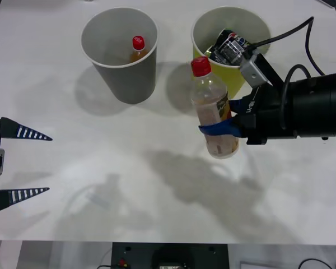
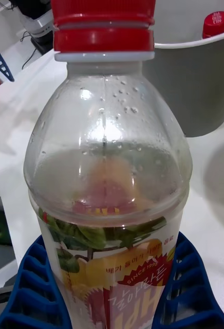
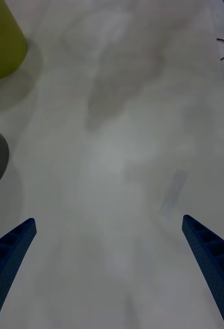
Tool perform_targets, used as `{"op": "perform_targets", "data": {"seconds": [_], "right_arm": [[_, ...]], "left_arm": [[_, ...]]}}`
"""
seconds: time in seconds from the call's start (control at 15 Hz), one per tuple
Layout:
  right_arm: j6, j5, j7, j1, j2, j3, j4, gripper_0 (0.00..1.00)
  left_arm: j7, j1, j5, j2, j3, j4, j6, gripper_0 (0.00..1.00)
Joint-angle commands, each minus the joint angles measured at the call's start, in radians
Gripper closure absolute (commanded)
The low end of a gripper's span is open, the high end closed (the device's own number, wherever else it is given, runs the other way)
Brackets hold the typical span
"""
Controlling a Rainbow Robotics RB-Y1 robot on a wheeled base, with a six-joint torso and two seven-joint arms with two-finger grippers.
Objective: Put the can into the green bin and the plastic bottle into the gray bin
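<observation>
In the front view, two bins are being shown at the top of the frame: the gray bin (image 1: 120,53) at upper centre-left, with one small red-capped bottle (image 1: 138,49) inside, and the green bin (image 1: 231,45) at upper right, with cans inside. One plastic bottle (image 1: 214,109) is being gripped by the right gripper (image 1: 227,124) at centre right, above the white table (image 1: 157,185). The left gripper (image 1: 22,164) is being held with jaws spread at the left edge.

In the right wrist view, the plastic bottle (image 2: 109,175) is being clamped between two blue fingers (image 2: 27,293), with the gray bin (image 2: 194,82) behind.

In the left wrist view, two blue fingers (image 3: 209,257) are being kept apart over the table, both bins lying at the left edge.
</observation>
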Motion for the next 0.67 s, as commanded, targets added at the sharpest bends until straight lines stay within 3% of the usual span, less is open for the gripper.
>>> {"op": "perform_targets", "data": {"seconds": [0.07,0.33,0.67], "right_arm": [[0.000,-0.067,-0.008,-0.105,-0.048,0.046,0.029,1.00],[-0.002,-0.187,-0.009,-0.348,-0.085,0.183,0.144,1.00],[-0.009,-0.270,-0.009,-0.720,-0.087,0.456,0.322,1.00]], "left_arm": [[0.000,0.000,0.000,0.000,0.000,0.000,0.000,0.02],[0.000,0.000,0.000,0.000,0.000,0.000,0.000,0.02],[0.000,0.000,0.000,0.000,0.000,0.000,0.000,0.02]]}}
